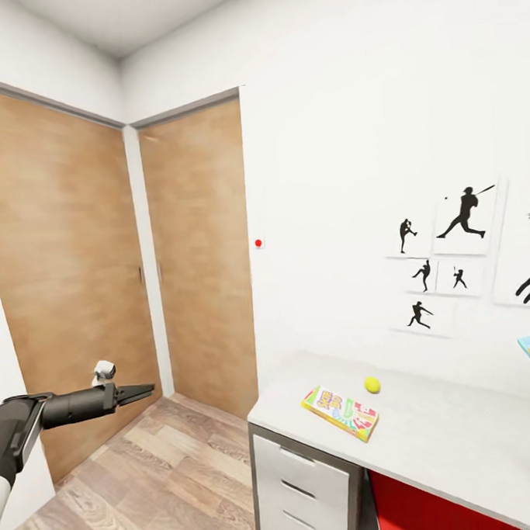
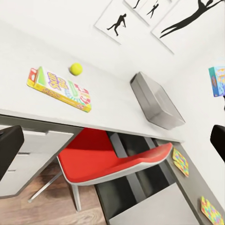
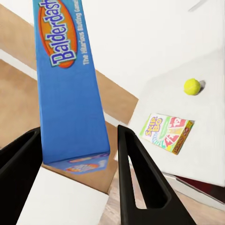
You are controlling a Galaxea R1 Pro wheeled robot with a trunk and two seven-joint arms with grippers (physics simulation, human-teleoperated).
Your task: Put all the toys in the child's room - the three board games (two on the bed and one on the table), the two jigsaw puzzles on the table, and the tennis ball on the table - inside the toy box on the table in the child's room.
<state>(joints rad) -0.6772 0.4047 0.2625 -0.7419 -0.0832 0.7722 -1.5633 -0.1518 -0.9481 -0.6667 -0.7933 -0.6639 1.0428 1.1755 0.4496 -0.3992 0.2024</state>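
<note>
Right end effector (image 3: 77, 180) clamped on blue Balderdash box (image 3: 70, 89); left end effector (image 1: 143, 392) fingers wide apart; SKIP-BO box (image 1: 340, 412) and tennis ball (image 1: 371, 384) on worktop (image 1: 460, 433), centre-right.

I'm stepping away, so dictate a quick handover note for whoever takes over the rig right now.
Right gripper: shut on the blue board game, carried in the air.
Left gripper: holds nothing, out over the floor; open.
On the table: SKIP-BO game, tennis ball beside it, toy box further along by the wall.
Two jigsaw puzzles lie on the lower dark end section.
Done: nothing visibly in the box yet.
Left: box the blue game, SKIP-BO, ball, puzzles.
</note>
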